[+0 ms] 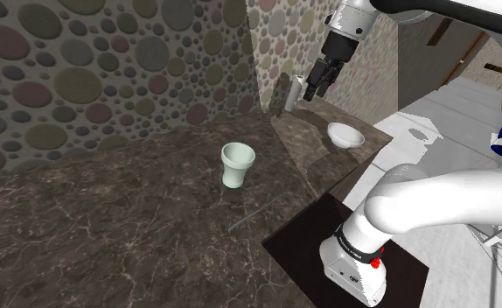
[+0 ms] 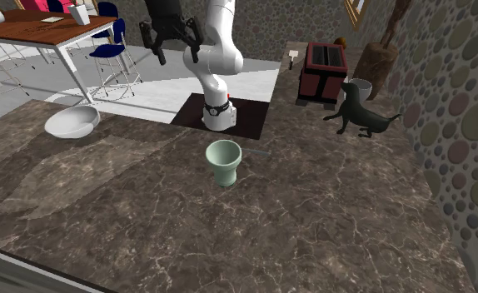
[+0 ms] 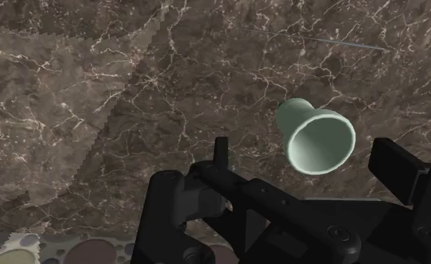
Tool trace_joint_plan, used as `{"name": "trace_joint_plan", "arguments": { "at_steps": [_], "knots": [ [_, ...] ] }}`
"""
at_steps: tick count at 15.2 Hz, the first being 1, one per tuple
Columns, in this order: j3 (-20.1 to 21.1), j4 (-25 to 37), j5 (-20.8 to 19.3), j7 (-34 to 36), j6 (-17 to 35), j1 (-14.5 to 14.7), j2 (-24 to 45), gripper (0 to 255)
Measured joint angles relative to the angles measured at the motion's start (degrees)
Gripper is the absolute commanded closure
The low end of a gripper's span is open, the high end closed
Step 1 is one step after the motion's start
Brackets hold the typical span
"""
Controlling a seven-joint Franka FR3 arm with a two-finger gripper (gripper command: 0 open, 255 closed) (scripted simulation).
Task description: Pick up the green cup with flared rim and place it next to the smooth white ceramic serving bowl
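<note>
The pale green cup (image 1: 238, 164) with a flared rim stands upright in the middle of the dark marble counter (image 1: 109, 227). It shows again in the second exterior view (image 2: 224, 161) and, from above, in the wrist view (image 3: 317, 136). The smooth white bowl (image 1: 345, 134) sits near the counter's edge, toward the shoulder view's right, and appears at the second exterior view's left (image 2: 72, 121). My black gripper (image 1: 317, 83) hangs open high above the counter, nearer the cup than the bowl. Its fingers (image 3: 221, 154) stand apart with nothing between them (image 2: 175, 52).
A grey cylinder (image 1: 290, 94) stands in the corner against the pebble-patterned wall (image 1: 83, 79). A thin rod (image 2: 254, 152) lies on the counter beside the cup. A black dog figure (image 2: 362, 115), a dark red box (image 2: 325, 71) and a grey pot (image 2: 360, 87) stand at the second exterior view's right.
</note>
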Motion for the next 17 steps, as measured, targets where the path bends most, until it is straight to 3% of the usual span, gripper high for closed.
{"name": "trace_joint_plan", "arguments": {
  "at_steps": [4,17],
  "knots": [
    [0.7,-2.9,1.0,0.2,4.2,0.4,1.2,0],
    [4.7,-13.3,7.4,-0.4,31.3,4.1,16.6,0]
  ]
}}
